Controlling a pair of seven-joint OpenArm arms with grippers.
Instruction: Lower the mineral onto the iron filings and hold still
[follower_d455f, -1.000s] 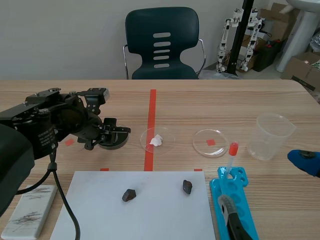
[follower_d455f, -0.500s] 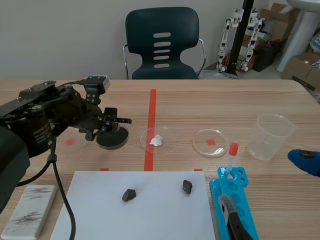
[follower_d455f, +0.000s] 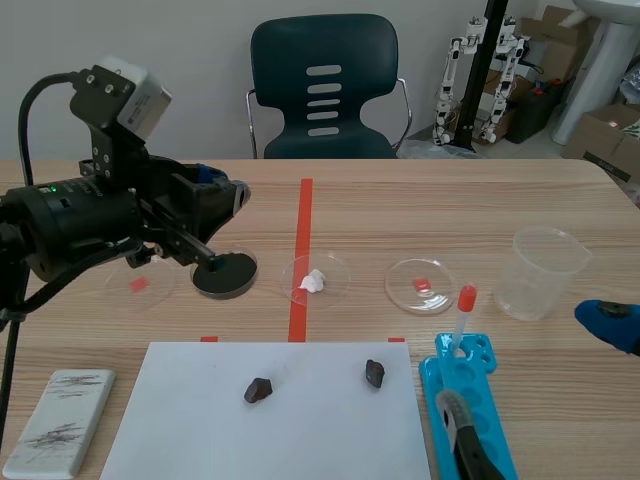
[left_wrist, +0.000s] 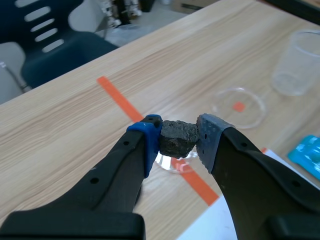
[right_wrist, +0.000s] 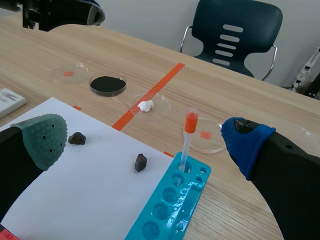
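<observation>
Mineral (left_wrist: 177, 140) is pinched between the two pads (left_wrist: 150, 137) of your left gripper (left_wrist: 178, 134), which is closed on it from both sides and holds it raised above the table (follower_d455f: 450, 200). The pads catch only the lump's uneven flanks, so a jolt on the way down could twist it or let it slip out. Outward from there, the dish of iron filings (follower_d455f: 223, 274) lies below and close by, but the left wrist view shows the dish with the white lump (left_wrist: 172, 162) ahead instead, so check your aim before descending. Come down too hard and you may shove the shallow dish or scatter filings. Your right gripper (right_wrist: 145, 140) sits wide open, empty and well apart.
</observation>
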